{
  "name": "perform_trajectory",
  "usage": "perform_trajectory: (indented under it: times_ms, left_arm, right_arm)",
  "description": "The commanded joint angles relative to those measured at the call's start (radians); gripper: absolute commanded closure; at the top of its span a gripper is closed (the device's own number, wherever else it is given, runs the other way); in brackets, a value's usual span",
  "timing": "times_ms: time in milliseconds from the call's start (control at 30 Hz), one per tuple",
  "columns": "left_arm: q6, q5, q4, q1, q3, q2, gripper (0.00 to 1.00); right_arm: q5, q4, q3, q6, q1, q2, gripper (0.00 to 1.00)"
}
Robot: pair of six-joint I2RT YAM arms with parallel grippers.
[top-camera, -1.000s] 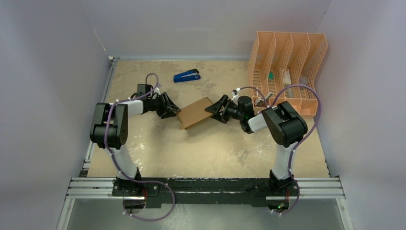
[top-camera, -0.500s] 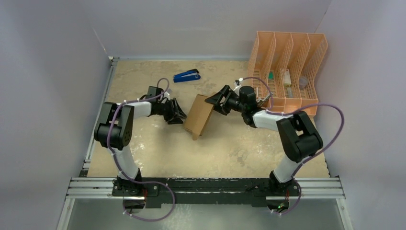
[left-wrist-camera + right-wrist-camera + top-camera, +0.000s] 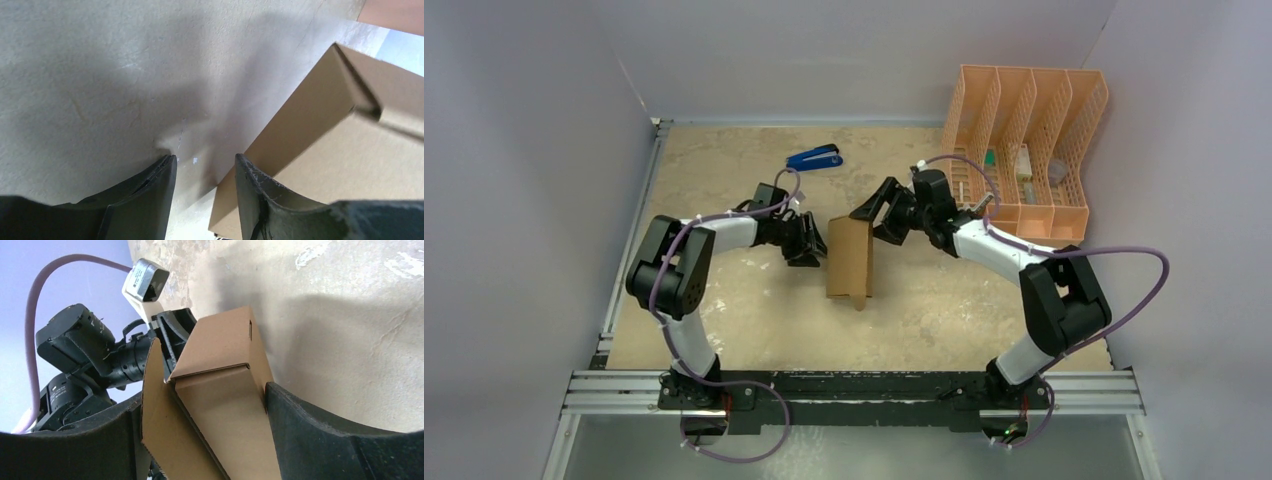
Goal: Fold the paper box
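Note:
The paper box [image 3: 850, 258] is plain brown cardboard, partly folded into a rectangular shape, and stands on the table's middle. My right gripper [image 3: 871, 213] grips its far end. In the right wrist view the box [image 3: 220, 405] fills the space between the two fingers, with a loose flap [image 3: 155, 405] against the left finger. My left gripper [image 3: 816, 245] is at the box's left side. In the left wrist view the left gripper [image 3: 205, 200] is open with only table between its fingers, and the box [image 3: 320, 150] lies against the outside of the right finger [image 3: 250, 195].
A blue stapler [image 3: 814, 158] lies at the far middle of the table. A peach-orange mesh file organizer [image 3: 1024, 140] stands at the far right, close behind the right arm. Grey walls close in the left, far and right sides.
The box has turned from a low slanted lie to a raised one with a short end toward the near edge. The right gripper swung it round; the left gripper moved right, up to the box's side.

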Motion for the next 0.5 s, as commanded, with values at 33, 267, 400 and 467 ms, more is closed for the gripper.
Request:
perform_trajectory:
  times_ms: [33,267,400,467]
  left_arm:
    - [0.003,-0.193,-0.084,-0.047,0.059,0.037,0.52]
    - [-0.038,-0.426,-0.146,-0.013,0.04,-0.096,0.49]
    - [-0.053,-0.505,-0.182,0.003,-0.006,-0.181,0.48]
    - [-0.055,-0.54,-0.201,0.004,-0.033,-0.241,0.48]
  right_arm:
    - [0.088,-0.186,0.109,-0.052,0.031,-0.018,0.24]
    - [0.108,-0.266,0.151,-0.107,0.042,-0.009,0.27]
    - [0.136,-0.313,0.183,-0.133,0.064,0.0,0.29]
    - [0.162,-0.346,0.203,-0.149,0.073,0.005,0.29]
